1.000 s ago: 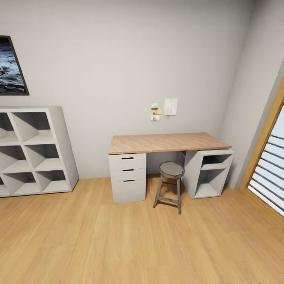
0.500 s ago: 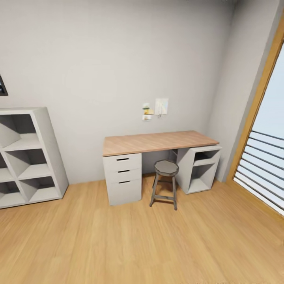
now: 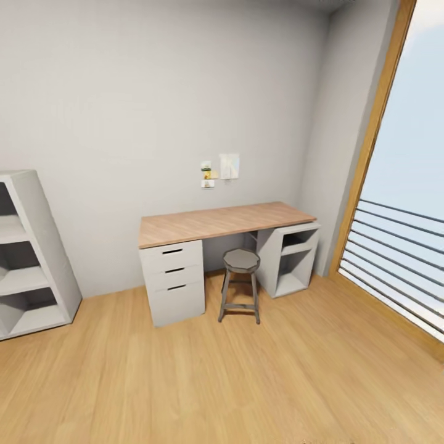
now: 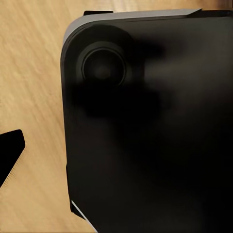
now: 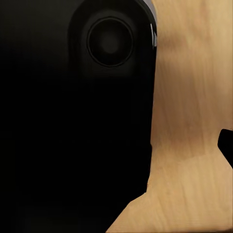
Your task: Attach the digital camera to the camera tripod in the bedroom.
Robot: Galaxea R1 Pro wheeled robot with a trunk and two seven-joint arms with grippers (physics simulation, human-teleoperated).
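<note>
Head view: grey cube shelf point(image 3: 28, 253) well left of wooden-topped desk point(image 3: 222, 223); drawers point(image 3: 174, 280) under its left end, stool point(image 3: 240, 283) just in front, notes point(image 3: 220, 170) on wall above, slatted window point(image 3: 401, 259) well right. Camera, tripod: unlocated. Wrist views: black robot body point(image 4: 155, 131) over wood floor point(image 5: 194, 121). Jaw opening of either gripper: cannot tell.

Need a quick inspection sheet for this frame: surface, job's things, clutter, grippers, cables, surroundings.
Surface: wooden desk top, bare; light wood floor.
Job's things: nothing seen; this is the room with the desk, not the bedroom.
Clutter: grey stool in front of the desk; small notes pinned to the wall.
Grippers: cannot tell; wrist views show the dark robot base over the floor.
Cables: nothing seen.
Surroundings: grey cube shelf at left, drawer unit, railed window at right.
</note>
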